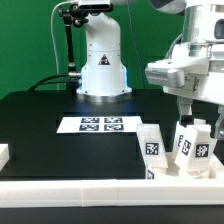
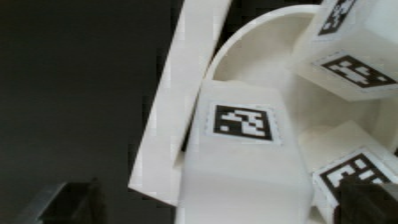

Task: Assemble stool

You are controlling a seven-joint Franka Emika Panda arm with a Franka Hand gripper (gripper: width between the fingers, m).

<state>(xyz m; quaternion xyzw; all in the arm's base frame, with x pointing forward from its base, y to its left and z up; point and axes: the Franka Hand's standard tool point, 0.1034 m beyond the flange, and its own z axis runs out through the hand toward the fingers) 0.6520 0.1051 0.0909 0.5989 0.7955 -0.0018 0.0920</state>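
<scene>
The claw (image 1: pixel 190 118) hangs wide apart over the white legs (image 1: pixel 193 143) near the desk's (image 1: pixel 60 160) front edge; one tip hides partly behind them.

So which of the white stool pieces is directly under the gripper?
The leg farthest toward the exterior view's right, standing below the open gripper; the other two legs stand in the same seat, one leftward, one behind.

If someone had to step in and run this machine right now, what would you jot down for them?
End effector: open, holding nothing, hanging over the stool parts.
Stool parts: white tagged legs stand bunched at the exterior view's right, near the white front rail; the leftmost stands in the same seat as the others. The wrist view shows a curved white part, the seat.
Marker board: flat mid-table.
Done: three legs set in the round seat, as far as I can see.
Left: grip the leg below, then finish screwing it into the seat.
</scene>
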